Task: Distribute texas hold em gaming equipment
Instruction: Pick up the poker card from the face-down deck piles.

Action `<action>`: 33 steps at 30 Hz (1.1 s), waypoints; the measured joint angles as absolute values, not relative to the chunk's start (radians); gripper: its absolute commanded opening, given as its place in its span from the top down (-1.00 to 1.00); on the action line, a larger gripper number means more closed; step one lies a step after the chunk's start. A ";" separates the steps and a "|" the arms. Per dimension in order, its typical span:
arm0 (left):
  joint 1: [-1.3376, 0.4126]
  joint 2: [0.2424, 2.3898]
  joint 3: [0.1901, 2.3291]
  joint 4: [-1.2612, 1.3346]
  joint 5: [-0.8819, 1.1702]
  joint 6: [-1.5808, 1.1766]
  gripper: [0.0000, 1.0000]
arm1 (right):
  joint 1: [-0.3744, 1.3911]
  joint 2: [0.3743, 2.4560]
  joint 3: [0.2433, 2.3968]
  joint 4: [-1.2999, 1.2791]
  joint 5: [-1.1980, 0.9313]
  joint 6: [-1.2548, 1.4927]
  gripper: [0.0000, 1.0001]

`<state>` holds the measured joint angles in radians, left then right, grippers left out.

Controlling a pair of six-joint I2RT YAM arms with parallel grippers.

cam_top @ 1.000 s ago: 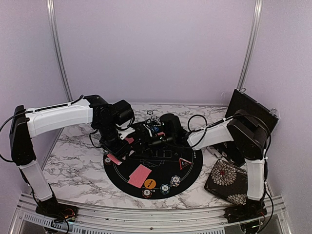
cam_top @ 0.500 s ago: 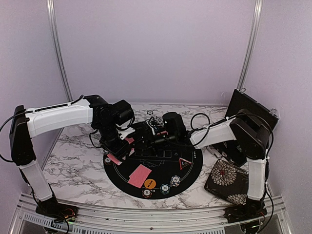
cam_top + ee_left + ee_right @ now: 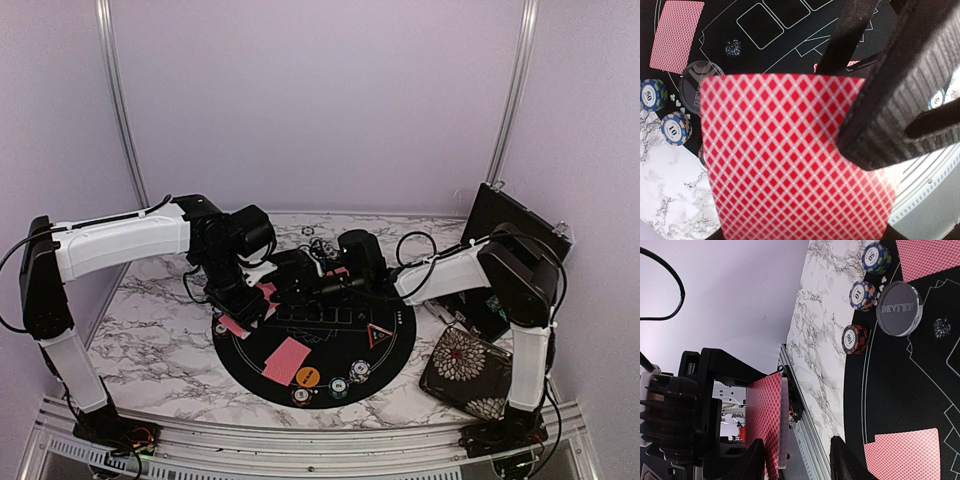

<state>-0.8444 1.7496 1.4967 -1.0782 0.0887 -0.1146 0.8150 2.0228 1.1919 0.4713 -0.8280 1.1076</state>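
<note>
Above the left side of the round black mat [image 3: 392, 338], my left gripper [image 3: 255, 298] pinches a deck of red-backed cards [image 3: 790, 160] — my right gripper [image 3: 797, 462] hangs spread astride its edge, not clamped. One loose card [image 3: 288, 360] lies face down on the mat's near left, with three chip stacks [image 3: 338, 385] at its near rim.

Pale lilac walls [image 3: 320, 100] close in the back and both sides, softly and evenly lit. Slim aluminium posts [image 3: 118, 100] stand at the rear corners. Below lies a white, grey-veined marble surface [image 3: 150, 330], edged in front by a ribbed metal rail [image 3: 300, 432].
</note>
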 measured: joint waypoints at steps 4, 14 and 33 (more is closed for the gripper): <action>-0.844 1.750 1.497 -1.078 0.089 -0.115 0.12 | 0.815 2.010 1.186 0.471 -0.828 1.112 0.15; -0.844 1.750 1.497 -1.078 0.089 -0.115 0.12 | 0.815 1.996 1.185 0.479 -0.828 1.118 0.23; -0.844 1.750 1.497 -1.078 0.089 -0.115 0.12 | 0.793 1.957 1.153 0.505 -0.827 1.142 0.48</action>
